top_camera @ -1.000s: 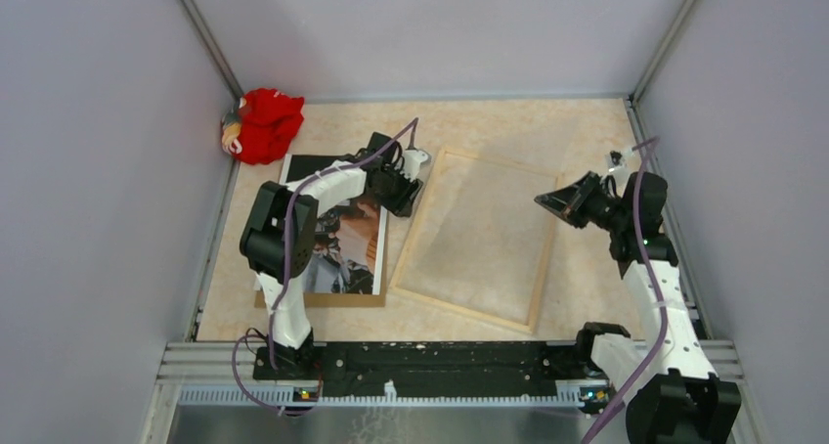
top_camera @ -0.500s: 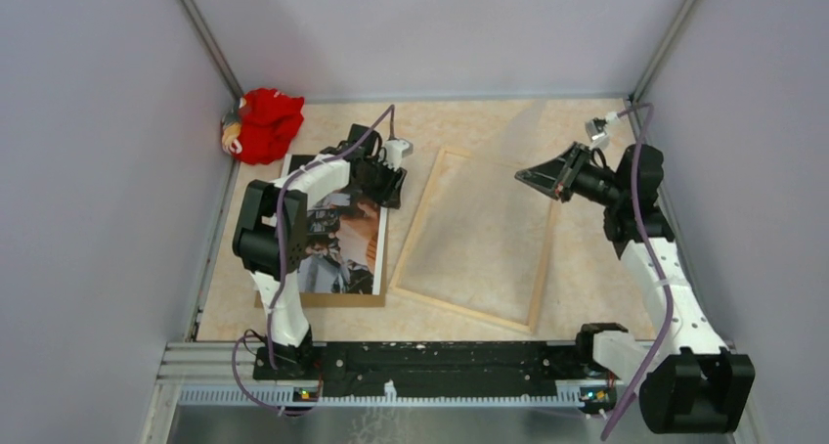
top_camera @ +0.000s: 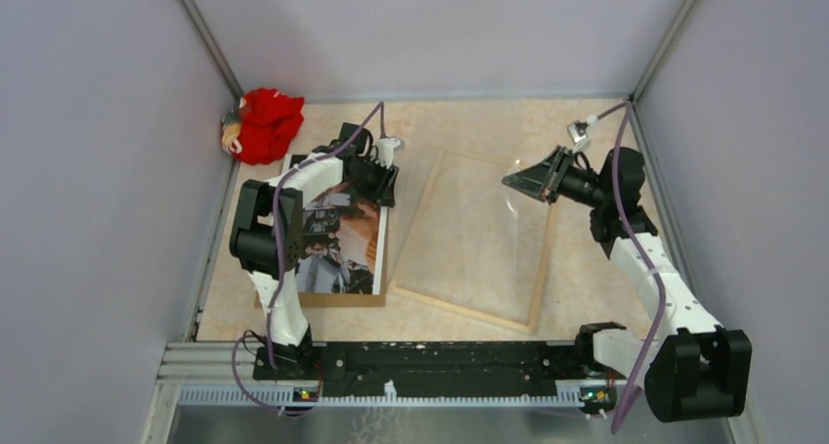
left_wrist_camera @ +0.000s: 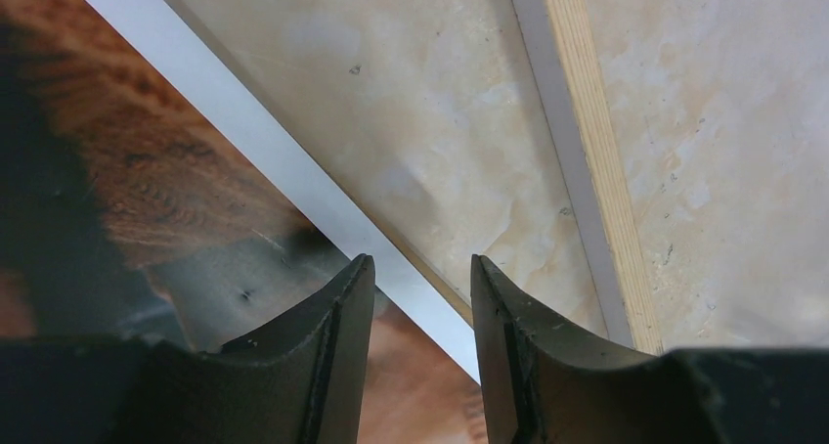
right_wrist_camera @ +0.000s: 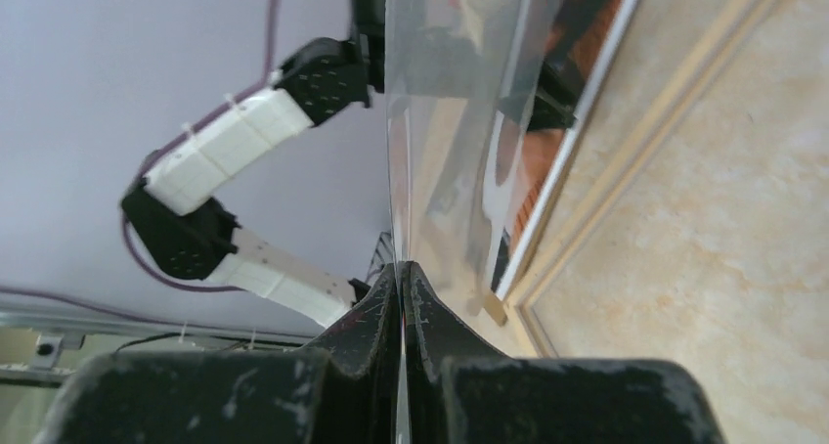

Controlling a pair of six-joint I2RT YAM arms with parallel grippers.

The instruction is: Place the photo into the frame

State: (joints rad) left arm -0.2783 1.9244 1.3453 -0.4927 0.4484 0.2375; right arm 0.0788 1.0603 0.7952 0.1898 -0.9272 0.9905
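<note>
Beige marbled tabletop (top_camera: 577, 288) between pale lilac walls (top_camera: 440, 23): the photo lies outside the frame, and a clear pane is held above the frame.

The photo (top_camera: 342, 248) lies face up on the left of the table, on a brown backing board (top_camera: 313, 299) that shows along its near edge. Just to its right, the frame (top_camera: 459, 308) lies with its pale wood back up, and bare tabletop shows through its opening. The left gripper (left_wrist_camera: 422, 268) sits low over the photo's far right edge. Its jaws are partly apart on either side of the white border and clamp nothing. The right gripper (right_wrist_camera: 402, 268) is pinched tight on the edge of the clear pane (right_wrist_camera: 459, 121), which hangs aslant over the frame. Whether the pane's lower edge touches the frame cannot be told. A red cloth bundle (top_camera: 266, 123) sits in the far left corner.
</note>
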